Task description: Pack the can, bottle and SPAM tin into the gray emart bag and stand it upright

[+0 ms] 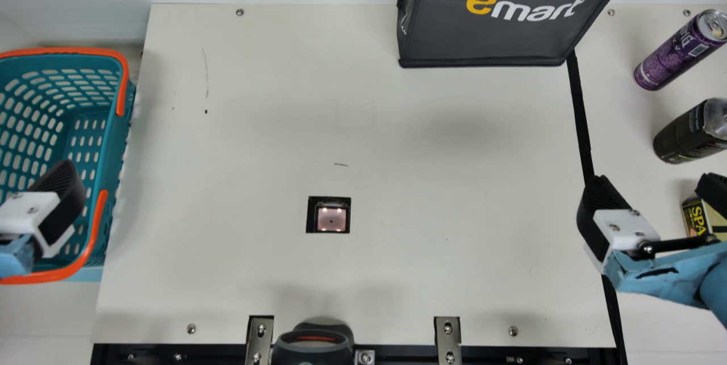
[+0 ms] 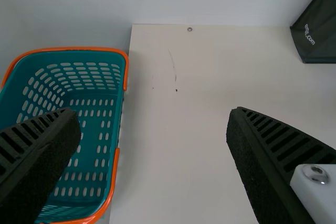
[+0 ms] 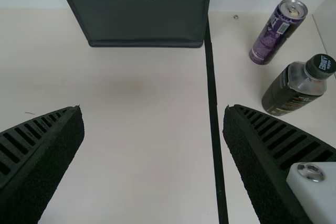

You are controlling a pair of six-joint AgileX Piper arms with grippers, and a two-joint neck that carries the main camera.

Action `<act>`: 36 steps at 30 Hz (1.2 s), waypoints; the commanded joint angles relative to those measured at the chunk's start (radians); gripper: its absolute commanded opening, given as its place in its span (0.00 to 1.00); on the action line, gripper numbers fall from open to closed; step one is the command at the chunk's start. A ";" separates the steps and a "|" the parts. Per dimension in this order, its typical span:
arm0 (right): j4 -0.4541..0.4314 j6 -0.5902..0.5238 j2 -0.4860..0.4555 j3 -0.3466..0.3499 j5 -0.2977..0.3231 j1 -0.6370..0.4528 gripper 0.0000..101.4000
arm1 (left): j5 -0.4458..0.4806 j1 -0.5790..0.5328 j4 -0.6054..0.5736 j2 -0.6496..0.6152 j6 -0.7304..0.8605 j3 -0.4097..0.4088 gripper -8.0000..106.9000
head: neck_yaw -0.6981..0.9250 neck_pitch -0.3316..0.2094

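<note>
Over the teal basket, my left gripper (image 1: 34, 212) is open and empty; its left wrist view shows the fingers of the left gripper (image 2: 153, 111) wide apart. My right gripper (image 1: 654, 183) hangs over the table's right part, and in the right wrist view the right gripper (image 3: 152, 109) is open with nothing held. The gray emart bag (image 1: 483, 36) stands at the back, also the bag (image 3: 142, 22). Beyond the black strip stand the purple can (image 1: 676, 55), can (image 3: 272, 35), and dark bottle (image 1: 690, 132), bottle (image 3: 291, 90). The SPAM tin (image 1: 695, 216) is partly hidden by the right gripper.
The teal basket (image 1: 122, 143) with orange handles sits at the table's left edge. A black strip (image 1: 580, 121) runs front to back on the right of the cream table (image 1: 255, 143). Metal brackets (image 1: 448, 334) and a black device (image 1: 312, 348) are at the front edge.
</note>
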 commanded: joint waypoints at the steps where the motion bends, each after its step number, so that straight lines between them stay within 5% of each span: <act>1: 0.000 0.000 0.000 0.000 0.000 0.000 0.94 | 0.000 0.000 0.000 0.000 0.000 0.000 0.85 | -0.020 -0.032; 13: 0.000 0.000 0.000 0.000 0.000 0.000 0.94 | 0.000 0.000 0.000 0.000 0.000 0.000 0.85 | -0.318 -0.322; 36: 0.000 0.000 0.004 -0.002 -0.002 0.001 0.94 | 0.000 0.000 0.000 0.000 0.000 0.000 0.85 | -0.318 -0.322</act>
